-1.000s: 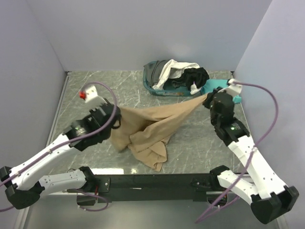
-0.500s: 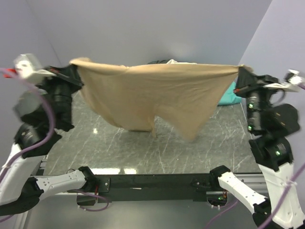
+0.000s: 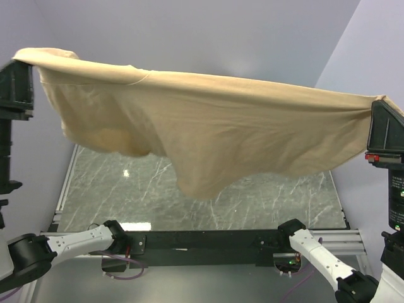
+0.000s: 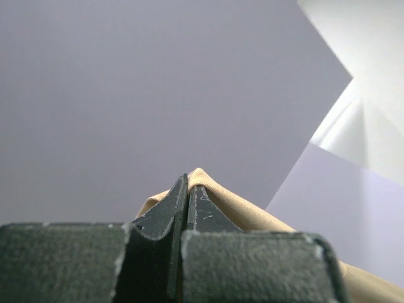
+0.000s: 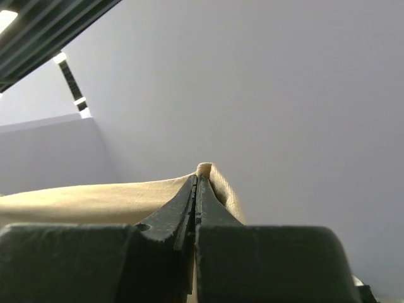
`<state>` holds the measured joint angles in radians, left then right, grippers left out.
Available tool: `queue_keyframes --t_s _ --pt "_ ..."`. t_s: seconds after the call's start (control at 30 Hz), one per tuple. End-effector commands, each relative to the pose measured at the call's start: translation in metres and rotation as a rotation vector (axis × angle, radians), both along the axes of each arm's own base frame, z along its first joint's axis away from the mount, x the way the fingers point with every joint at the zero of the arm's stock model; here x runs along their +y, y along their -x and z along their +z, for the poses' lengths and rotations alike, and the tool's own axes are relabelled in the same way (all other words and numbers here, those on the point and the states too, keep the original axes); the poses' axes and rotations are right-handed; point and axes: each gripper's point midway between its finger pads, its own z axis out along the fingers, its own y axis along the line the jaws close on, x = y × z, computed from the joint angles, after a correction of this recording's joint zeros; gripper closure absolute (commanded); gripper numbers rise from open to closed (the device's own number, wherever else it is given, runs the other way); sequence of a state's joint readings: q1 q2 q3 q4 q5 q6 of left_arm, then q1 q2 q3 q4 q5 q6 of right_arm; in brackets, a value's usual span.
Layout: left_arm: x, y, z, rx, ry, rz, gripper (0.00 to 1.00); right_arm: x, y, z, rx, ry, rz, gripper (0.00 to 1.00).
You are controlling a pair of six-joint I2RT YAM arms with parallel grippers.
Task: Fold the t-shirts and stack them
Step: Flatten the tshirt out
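Rail: black metal bar (image 3: 208,240) along the table's near edge, carrying both arm bases. A purple cable (image 3: 123,273) loops beside the left base.
Table: grey marble-pattern top (image 3: 265,202) with white veins. It is glossy, with a bright reflection near its near-left corner.
Left gripper: matt black scuffed fingers (image 4: 187,189), pressed together on a folded corner of the shirt and raised high over the table's left edge.
Right gripper: the same black fingers (image 5: 196,183), shut tight on the opposite corner, high over the right edge.
Shirt: tan soft knit (image 3: 208,139), held in the air above the table between the two grippers. The top edge is taut and slopes slightly down to the right. The lower part sags in loose folds to a rounded point near the middle.
Wrist views: show only the fingertips and a small peak of cloth against the wall, and they confirm the pinch.
Top view: shows the shirt's full spread. The fingertips themselves are not clear here.
Obstruction: the shirt hides the far half of the table and its far edge.
Wall: plain pale lilac panels (image 3: 208,38) at the back and on both sides.
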<state>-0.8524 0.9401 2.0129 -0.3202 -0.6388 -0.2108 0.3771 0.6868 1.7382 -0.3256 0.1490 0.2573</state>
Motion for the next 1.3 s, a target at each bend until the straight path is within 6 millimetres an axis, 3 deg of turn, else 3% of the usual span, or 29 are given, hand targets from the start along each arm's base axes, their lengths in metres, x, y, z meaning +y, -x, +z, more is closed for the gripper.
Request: queue_keyframes --t_s 0.0,0.1,0.23,0.27,0.3,0.33,0.4,0.43,0.5,0.53,0.57,0.6,0.63,0.67,0.7,0.73,0.77,0.8,0.87,0.9,1.1,1.17,1.27 --pt "0.010 0.016 0.025 -0.077 -0.004 -0.006 0.99 -0.007 0.008 0.006 -0.022 -0.009 -0.024 1.00" --pt "-0.001 0.010 0.024 -0.081 -0.040 -0.014 0.96 -0.005 -0.003 0.002 0.003 -0.006 -0.036 1.00" --pt "-0.003 -0.030 -0.001 0.006 -0.061 0.185 0.98 -0.008 -0.051 -0.022 0.136 -0.027 -0.127 1.00" --pt "-0.010 -0.060 -0.032 0.124 -0.109 0.305 0.97 -0.005 -0.071 -0.032 0.184 -0.025 -0.151 1.00" --pt "-0.005 -0.068 -0.034 0.131 -0.055 0.379 0.95 -0.006 -0.085 -0.042 0.220 -0.025 -0.182 1.00" --pt "-0.015 -0.092 -0.070 0.225 -0.143 0.485 0.94 -0.007 -0.110 -0.067 0.296 -0.026 -0.235 1.00" --pt "-0.028 -0.130 -0.111 0.318 -0.192 0.576 0.91 -0.002 -0.147 -0.104 0.404 -0.008 -0.291 1.00" --pt "-0.029 -0.160 -0.150 0.409 -0.184 0.553 0.92 0.003 -0.171 -0.143 0.497 0.014 -0.314 1.00" --pt "-0.046 -0.214 -0.215 0.555 -0.229 0.434 0.96 0.009 -0.205 -0.196 0.626 0.033 -0.352 1.00" --pt "-0.028 -0.240 -0.276 0.712 -0.204 0.476 0.94 0.015 -0.231 -0.252 0.746 0.070 -0.364 1.00" --pt "-0.028 -0.248 -0.304 0.780 -0.212 0.473 0.82 0.023 -0.243 -0.281 0.804 0.094 -0.335 1.00" --pt "-0.026 -0.255 -0.329 0.835 -0.200 0.474 0.41 0.030 -0.252 -0.326 0.896 0.105 -0.308 1.00" --pt "-0.034 -0.262 -0.366 0.905 -0.246 0.449 0.14 0.034 -0.265 -0.361 0.983 0.125 -0.299 0.95" --pt "-0.039 -0.265 -0.380 0.926 -0.263 0.421 0.01 0.038 -0.271 -0.385 1.041 0.135 -0.267 0.89" --pt "-0.053 -0.268 -0.393 0.940 -0.291 0.338 0.01 0.037 -0.273 -0.406 1.100 0.138 -0.271 0.82" --pt "-0.059 -0.268 -0.408 0.955 -0.307 0.305 0.01 0.036 -0.279 -0.431 1.172 0.155 -0.289 0.62" --pt "-0.063 -0.267 -0.415 0.962 -0.310 0.278 0.01 0.032 -0.281 -0.440 1.204 0.159 -0.310 0.48" --pt "-0.066 -0.263 -0.431 0.986 -0.311 0.253 0.01 0.031 -0.282 -0.445 1.238 0.166 -0.324 0.43" --pt "-0.067 -0.259 -0.439 0.985 -0.304 0.244 0.01 0.031 -0.284 -0.458 1.280 0.184 -0.329 0.35" --pt "-0.064 -0.255 -0.453 1.011 -0.302 0.255 0.01 0.034 -0.284 -0.463 1.284 0.186 -0.315 0.34" --pt "-0.054 -0.242 -0.501 1.143 -0.318 0.297 0.00 0.049 -0.277 -0.469 1.257 0.172 -0.207 0.27" --pt "-0.053 -0.241 -0.513 1.173 -0.320 0.305 0.01 0.060 -0.273 -0.471 1.253 0.162 -0.144 0.14" --pt "-0.053 -0.238 -0.529 1.217 -0.309 0.299 0.01 0.076 -0.261 -0.490 1.290 0.140 -0.037 0.12"
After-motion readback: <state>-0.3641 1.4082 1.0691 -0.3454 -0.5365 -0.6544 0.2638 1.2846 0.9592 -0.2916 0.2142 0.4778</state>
